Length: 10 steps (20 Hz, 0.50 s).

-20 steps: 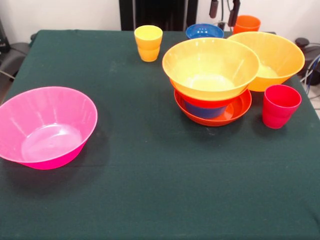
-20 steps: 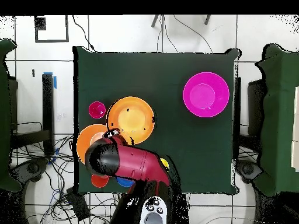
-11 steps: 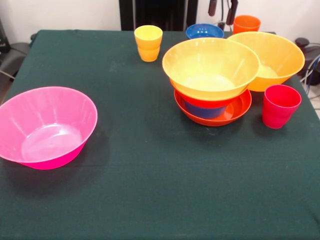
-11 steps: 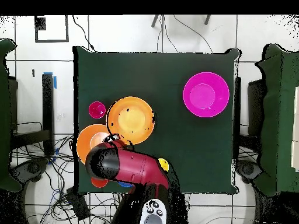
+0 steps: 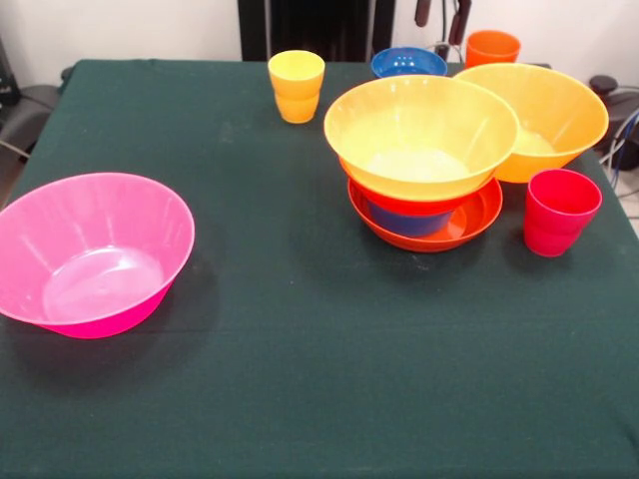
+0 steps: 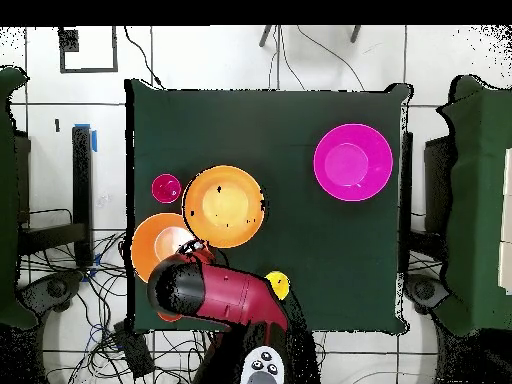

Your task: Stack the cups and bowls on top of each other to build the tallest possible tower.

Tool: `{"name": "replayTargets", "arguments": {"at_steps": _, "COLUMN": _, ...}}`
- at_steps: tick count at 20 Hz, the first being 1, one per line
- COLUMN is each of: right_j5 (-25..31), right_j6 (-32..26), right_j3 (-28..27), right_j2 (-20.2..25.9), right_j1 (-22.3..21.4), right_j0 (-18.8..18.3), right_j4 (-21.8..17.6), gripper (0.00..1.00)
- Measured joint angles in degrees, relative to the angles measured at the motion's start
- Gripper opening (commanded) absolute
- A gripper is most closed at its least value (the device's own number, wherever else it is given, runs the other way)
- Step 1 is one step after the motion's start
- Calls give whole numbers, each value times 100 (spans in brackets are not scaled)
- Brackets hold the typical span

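The tower [image 5: 421, 135] stands right of centre: a large orange-yellow bowl on a red-orange shallow bowl, a blue bowl and a second red-orange shallow bowl [image 5: 477, 222]. It also shows in the overhead view [image 6: 225, 206]. Another large orange-yellow bowl [image 5: 549, 115] touches it at the back right. The red-pink cup [image 5: 559, 212], yellow cup [image 5: 297, 86], orange cup [image 5: 492, 48] and a blue bowl [image 5: 408, 63] stand apart. The pink bowl [image 5: 90, 254] sits alone at the front left. My gripper [image 5: 440, 12] shows only its tips at the top edge, apart and empty, above the blue bowl and orange cup.
In the overhead view my red arm [image 6: 215, 293] lies over the table's edge by the base and covers the blue bowl and orange cup. The dark green cloth [image 5: 319, 379] spreads between the pink bowl and the tower. Cables lie on the floor beside the table.
My arm has drawn back toward the base and the gripper tips are still at the top edge. In the overhead view the yellow cup has come out from under the arm.
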Motion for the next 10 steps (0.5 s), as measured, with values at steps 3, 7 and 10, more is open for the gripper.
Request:
{"name": "replayTargets", "arguments": {"at_steps": 3, "right_j5": 0, "right_j6": 0, "right_j3": 46, "right_j2": 2, "right_j1": 0, "right_j0": 0, "right_j4": 0, "gripper": 100}}
{"name": "replayTargets", "arguments": {"at_steps": 7, "right_j5": 0, "right_j6": 0, "right_j3": 58, "right_j2": 2, "right_j1": 0, "right_j0": 5, "right_j4": 0, "gripper": 100}}
{"name": "replayTargets", "arguments": {"at_steps": 10, "right_j5": 1, "right_j6": 0, "right_j3": 58, "right_j2": 2, "right_j1": 6, "right_j0": 22, "right_j4": 0, "gripper": 100}}
